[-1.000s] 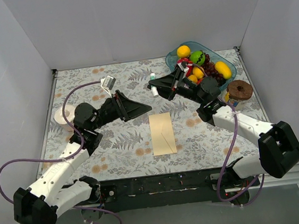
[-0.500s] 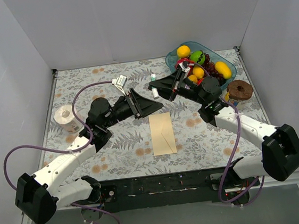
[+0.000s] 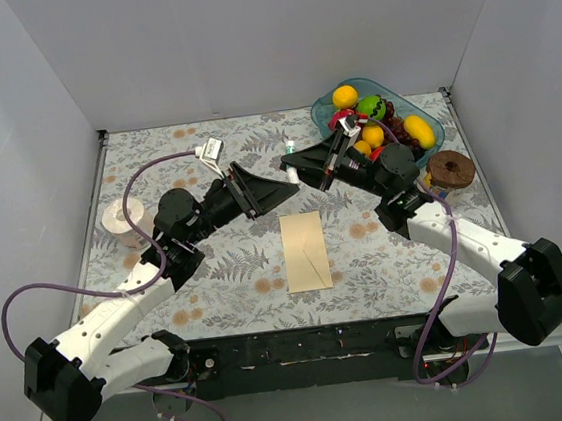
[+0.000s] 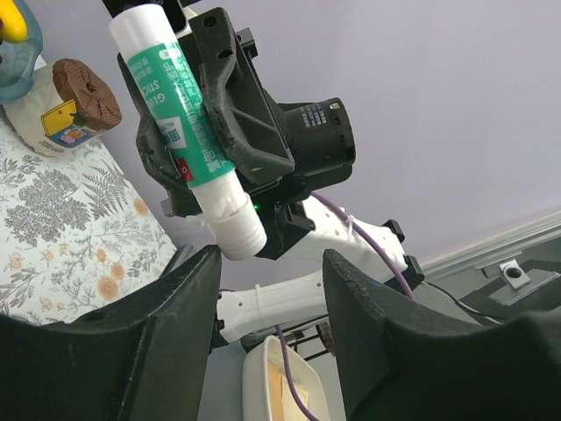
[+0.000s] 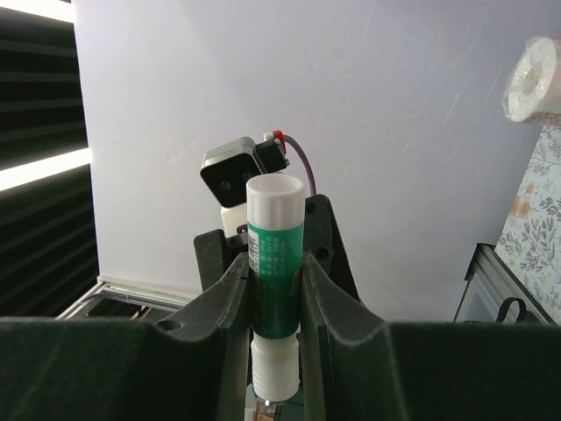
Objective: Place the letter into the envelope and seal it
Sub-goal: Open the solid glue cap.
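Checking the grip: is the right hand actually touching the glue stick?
Touching. The right wrist view shows the right hand with both fingers pressed against the green body of the glue stick, with no gap on either side.

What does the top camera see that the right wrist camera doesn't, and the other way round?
Only the top camera shows the envelope lying flat, the blue fruit bowl and the brown-lidded jar. Only the right wrist camera shows dark slats with bright strips and the glue stick label up close. Both show the glue stick pinched in the right claw, the left claw facing it, and the paper roll.
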Controlling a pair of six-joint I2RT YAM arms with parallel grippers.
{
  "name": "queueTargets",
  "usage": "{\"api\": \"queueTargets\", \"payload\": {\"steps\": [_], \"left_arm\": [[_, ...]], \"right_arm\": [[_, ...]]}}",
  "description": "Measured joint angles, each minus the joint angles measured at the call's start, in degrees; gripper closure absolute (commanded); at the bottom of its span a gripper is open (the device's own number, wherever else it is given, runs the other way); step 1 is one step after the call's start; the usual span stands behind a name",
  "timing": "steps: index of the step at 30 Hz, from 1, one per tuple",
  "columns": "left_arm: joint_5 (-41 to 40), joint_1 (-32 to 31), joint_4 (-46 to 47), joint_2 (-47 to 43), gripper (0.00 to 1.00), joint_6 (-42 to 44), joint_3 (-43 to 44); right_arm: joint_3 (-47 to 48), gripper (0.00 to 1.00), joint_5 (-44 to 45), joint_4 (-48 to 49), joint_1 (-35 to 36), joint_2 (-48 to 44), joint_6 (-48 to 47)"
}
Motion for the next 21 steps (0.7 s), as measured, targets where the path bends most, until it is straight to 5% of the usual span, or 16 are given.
{"api": "queueTargets", "payload": {"steps": [21], "left_arm": [[-1.3,-0.3,-0.6,1.3,0.53,0.6,0.0]], "right_arm": [[0.0,0.99,0.1,-1.0,0.0,-0.7,-0.6]]}}
